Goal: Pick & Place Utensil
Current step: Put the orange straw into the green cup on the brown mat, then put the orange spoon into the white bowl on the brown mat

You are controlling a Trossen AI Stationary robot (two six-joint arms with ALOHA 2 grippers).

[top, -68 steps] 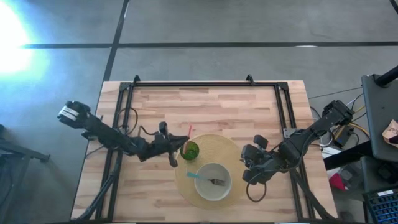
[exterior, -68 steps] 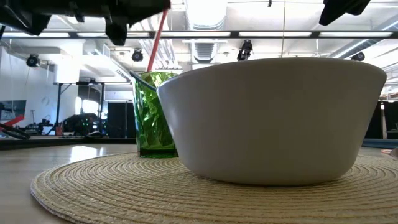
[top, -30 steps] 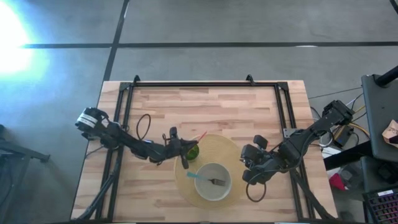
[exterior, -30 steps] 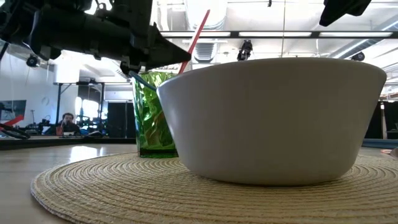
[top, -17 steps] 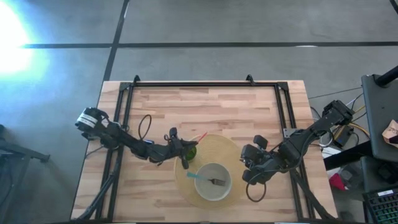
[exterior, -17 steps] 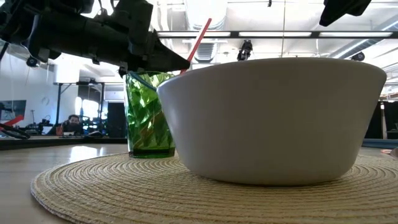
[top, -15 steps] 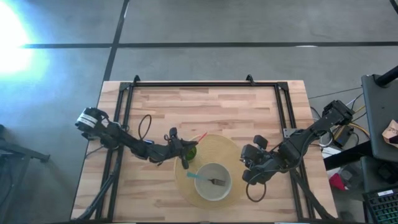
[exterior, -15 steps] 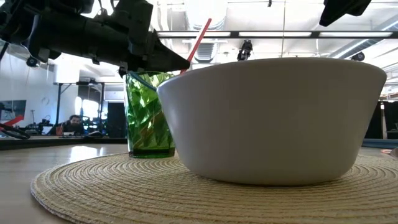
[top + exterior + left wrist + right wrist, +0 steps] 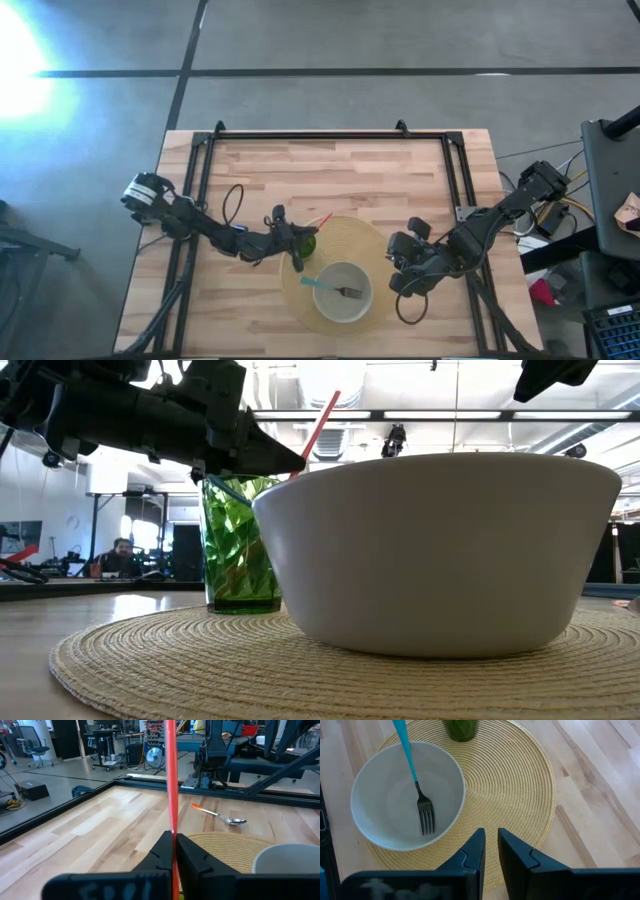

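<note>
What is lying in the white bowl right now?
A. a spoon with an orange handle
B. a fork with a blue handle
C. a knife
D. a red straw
B: the right wrist view shows a fork with a blue handle resting inside the white bowl; the spoon with the orange handle lies on the bare table instead.

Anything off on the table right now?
One stray: an orange-handled spoon lies on bare wood beyond the woven mat, apart from the other utensils. The fork sits in the white bowl; the left hand is shut on a red utensil handle.
</note>
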